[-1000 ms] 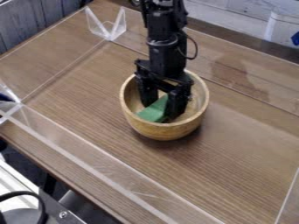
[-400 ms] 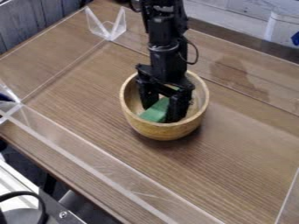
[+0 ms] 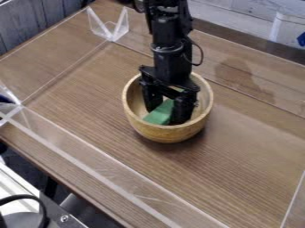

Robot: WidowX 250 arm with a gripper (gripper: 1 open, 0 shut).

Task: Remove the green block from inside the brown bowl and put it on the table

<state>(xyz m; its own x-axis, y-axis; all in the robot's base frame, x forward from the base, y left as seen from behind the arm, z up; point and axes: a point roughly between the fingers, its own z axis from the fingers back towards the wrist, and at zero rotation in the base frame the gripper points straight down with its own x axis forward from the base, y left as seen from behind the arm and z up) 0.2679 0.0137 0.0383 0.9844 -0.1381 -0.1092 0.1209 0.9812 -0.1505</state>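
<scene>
The brown bowl (image 3: pixel 169 126) sits near the middle of the table (image 3: pixel 84 107). Inside it lies the green block (image 3: pixel 155 115), partly hidden by the gripper. My gripper (image 3: pixel 165 108) points down into the bowl, its black fingers spread open on either side of the block. One finger (image 3: pixel 143 98) stands to the block's left, the other to its right. The jaws have not closed on the block; whether they touch it I cannot tell.
Low clear acrylic walls (image 3: pixel 71 158) border the table on the left, front and back. A clear corner bracket (image 3: pixel 110 27) stands at the far left. Open tabletop lies left, right and in front of the bowl.
</scene>
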